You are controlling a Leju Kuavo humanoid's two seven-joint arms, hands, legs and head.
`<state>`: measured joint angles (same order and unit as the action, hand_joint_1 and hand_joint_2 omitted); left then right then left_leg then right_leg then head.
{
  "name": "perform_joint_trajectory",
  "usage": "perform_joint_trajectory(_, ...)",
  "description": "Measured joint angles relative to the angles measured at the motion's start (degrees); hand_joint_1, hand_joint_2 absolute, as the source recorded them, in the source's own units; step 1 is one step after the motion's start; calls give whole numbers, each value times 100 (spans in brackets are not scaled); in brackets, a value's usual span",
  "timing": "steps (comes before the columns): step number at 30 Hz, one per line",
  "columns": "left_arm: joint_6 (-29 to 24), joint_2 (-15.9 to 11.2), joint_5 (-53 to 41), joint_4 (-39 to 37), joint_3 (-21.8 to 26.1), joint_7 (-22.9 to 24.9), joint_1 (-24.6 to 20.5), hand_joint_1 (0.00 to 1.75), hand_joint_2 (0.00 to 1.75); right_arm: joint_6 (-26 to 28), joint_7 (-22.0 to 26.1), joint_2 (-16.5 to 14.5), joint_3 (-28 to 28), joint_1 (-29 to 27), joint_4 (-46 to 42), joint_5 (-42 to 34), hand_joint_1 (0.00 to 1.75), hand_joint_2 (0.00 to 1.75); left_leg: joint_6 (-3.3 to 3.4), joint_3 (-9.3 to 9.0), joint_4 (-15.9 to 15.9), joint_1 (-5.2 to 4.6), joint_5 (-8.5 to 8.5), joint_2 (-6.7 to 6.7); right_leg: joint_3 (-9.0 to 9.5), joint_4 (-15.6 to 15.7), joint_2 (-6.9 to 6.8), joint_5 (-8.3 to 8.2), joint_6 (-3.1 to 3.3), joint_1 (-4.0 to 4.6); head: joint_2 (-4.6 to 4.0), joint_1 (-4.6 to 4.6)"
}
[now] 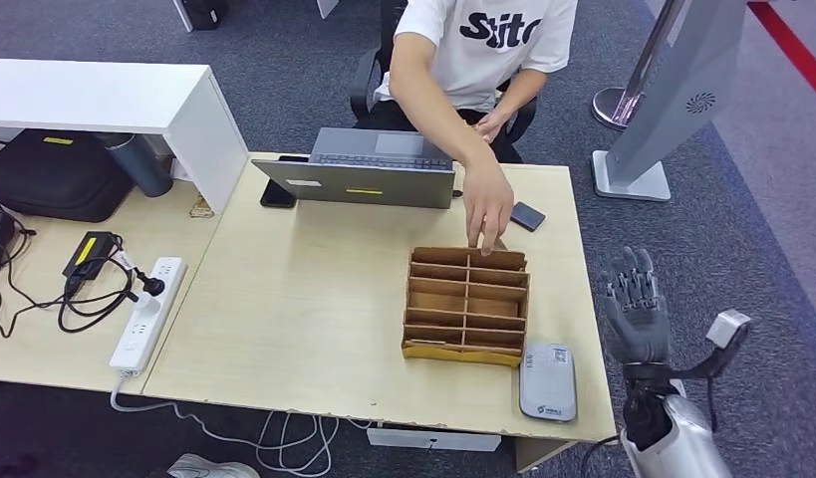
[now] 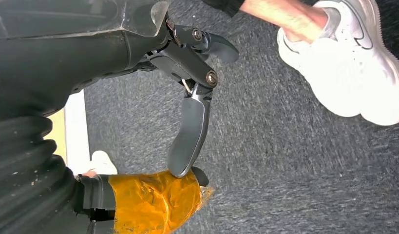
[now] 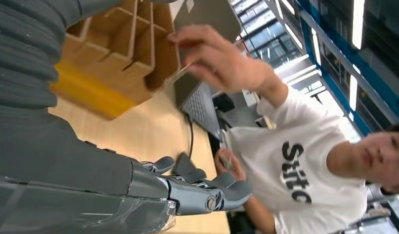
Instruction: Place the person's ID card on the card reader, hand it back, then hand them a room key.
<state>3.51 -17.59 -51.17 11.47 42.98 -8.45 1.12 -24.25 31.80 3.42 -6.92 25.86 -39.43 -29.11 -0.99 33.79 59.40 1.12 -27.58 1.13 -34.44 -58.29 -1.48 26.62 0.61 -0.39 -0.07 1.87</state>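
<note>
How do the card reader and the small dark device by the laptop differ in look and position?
The card reader is light grey with rounded ends and a label on top; the dark device is near black and plain. The reader looks larger. It lies at the table's near edge beside the wooden organizer; the device lies beyond it, by the laptop. Both lie flat.

On the desk (image 1: 314, 319), a slotted box (image 1: 467, 305) sits toward the right side, with the card reader (image 1: 547, 380) just beside its near right corner at the desk's front edge. A laptop (image 1: 369, 180) stands behind the box along the far edge, a phone (image 1: 527, 216) to its right. A person's hand (image 1: 486, 207) reaches over the box's back row. The right hand (image 1: 638, 311) is off the desk's right edge. A power strip (image 1: 146, 311) lies on the adjoining desk to the left.
</note>
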Motion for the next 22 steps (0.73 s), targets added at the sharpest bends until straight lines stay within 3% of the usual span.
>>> perform_joint_trajectory(10,46,4,17,0,228,-5,73,0,175,-277,-59,315,1062,-646,980,-244,0,175,4,0,0,1,-3,-5,6,1,-6,7,-2,1,0,0)
perform_joint_trajectory(22,46,9,17,0,383,-5,81,0,175,-123,-411,338,1351,-1167,1734,-95,0,175,4,1,-2,1,-3,-6,6,0,-6,7,-1,1,0,0)
